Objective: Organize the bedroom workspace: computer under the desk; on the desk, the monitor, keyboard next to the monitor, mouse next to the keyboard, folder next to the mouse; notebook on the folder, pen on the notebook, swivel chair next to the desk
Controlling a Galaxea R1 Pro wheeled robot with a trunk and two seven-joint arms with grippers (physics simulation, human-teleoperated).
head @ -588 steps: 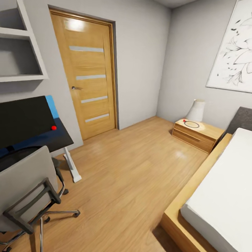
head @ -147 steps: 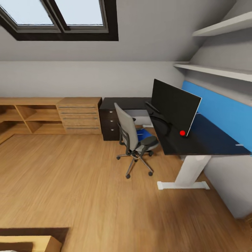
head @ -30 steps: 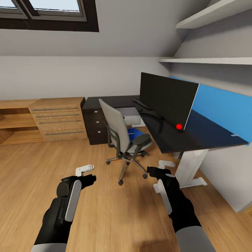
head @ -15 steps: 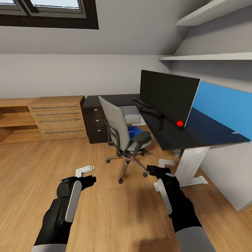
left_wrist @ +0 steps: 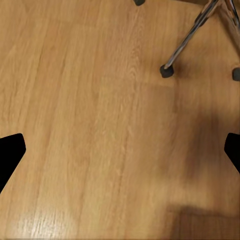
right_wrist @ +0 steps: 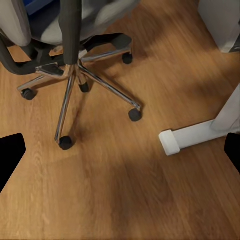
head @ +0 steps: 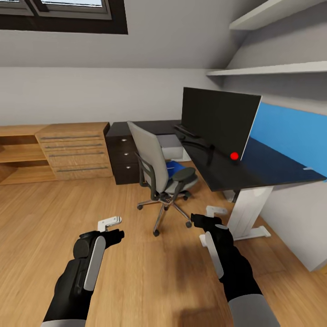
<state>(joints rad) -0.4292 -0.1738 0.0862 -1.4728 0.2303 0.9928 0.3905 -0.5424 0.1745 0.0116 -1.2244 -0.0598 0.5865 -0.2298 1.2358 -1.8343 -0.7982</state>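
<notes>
The grey swivel chair (head: pixel 152 169) stands on the oak floor beside the black-topped desk (head: pixel 247 175), its back toward me. A blue folder (head: pixel 173 170) lies on its seat, partly hidden by the back and armrest. The wide black monitor (head: pixel 217 121) stands on the desk, with a slim dark bar on the desktop in front of it that I cannot identify. My left gripper (head: pixel 113 228) and right gripper (head: pixel 207 216) hover open and empty over the floor, short of the chair. In the right wrist view, the chair's chrome star base (right_wrist: pixel 75 75) and the desk's white foot (right_wrist: pixel 192 134) lie ahead of the right gripper (right_wrist: pixel 120 152). A castor (left_wrist: pixel 166 70) shows beyond the left gripper (left_wrist: pixel 120 152).
An oak drawer unit (head: pixel 75 150) with open shelves stands along the far wall at left. A dark drawer cabinet (head: pixel 121 159) sits under the desk's far end. The blue back panel (head: pixel 290 134) and wall shelves (head: pixel 268 69) rise at right. Open floor lies between me and the chair.
The whole picture has shifted slightly, so the camera has moved a little toward the desk and chair. Both arms hold the same pose and the grippers stay open.
</notes>
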